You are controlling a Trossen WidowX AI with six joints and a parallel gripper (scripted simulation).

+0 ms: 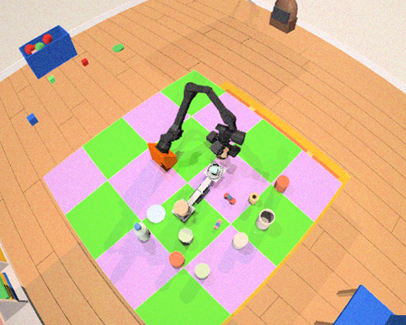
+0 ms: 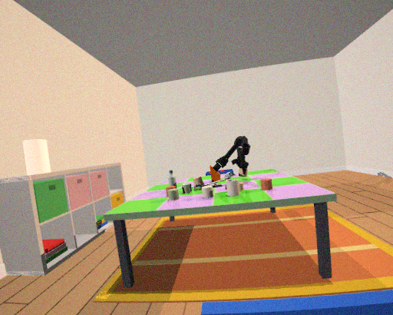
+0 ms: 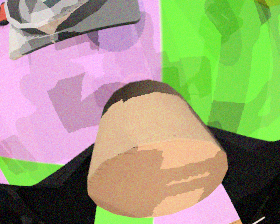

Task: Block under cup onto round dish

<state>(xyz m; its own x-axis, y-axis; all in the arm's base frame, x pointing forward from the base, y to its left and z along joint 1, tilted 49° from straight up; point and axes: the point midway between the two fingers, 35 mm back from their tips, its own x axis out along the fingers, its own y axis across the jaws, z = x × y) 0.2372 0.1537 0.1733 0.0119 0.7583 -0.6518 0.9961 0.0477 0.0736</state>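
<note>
My gripper [image 1: 224, 151] [image 2: 242, 167] [image 3: 149, 140] is shut on a tan cup [image 1: 224, 154] [image 3: 156, 153], mouth down, low over the table just beyond the far end of the balance. The balance [image 1: 199, 192] [image 3: 94, 6] is a short grey beam with a pad at each end. On its far pad, now uncovered, sits a small pale teal block [image 1: 214, 170]. The other tan cup [image 1: 180, 207] [image 2: 198, 180] stands upside down on the near pad. The round white dish [image 1: 156, 213] lies flat to the left of that cup.
The arm's orange base [image 1: 164, 156] is left of the gripper. An orange cylinder [image 1: 282, 183], an open beige cup [image 1: 265, 218], a bottle [image 1: 141, 231], a toy car [image 1: 229, 197], a yellow ring [image 1: 253, 197] and several short cylinders [image 1: 186, 235] stand on the checkered table.
</note>
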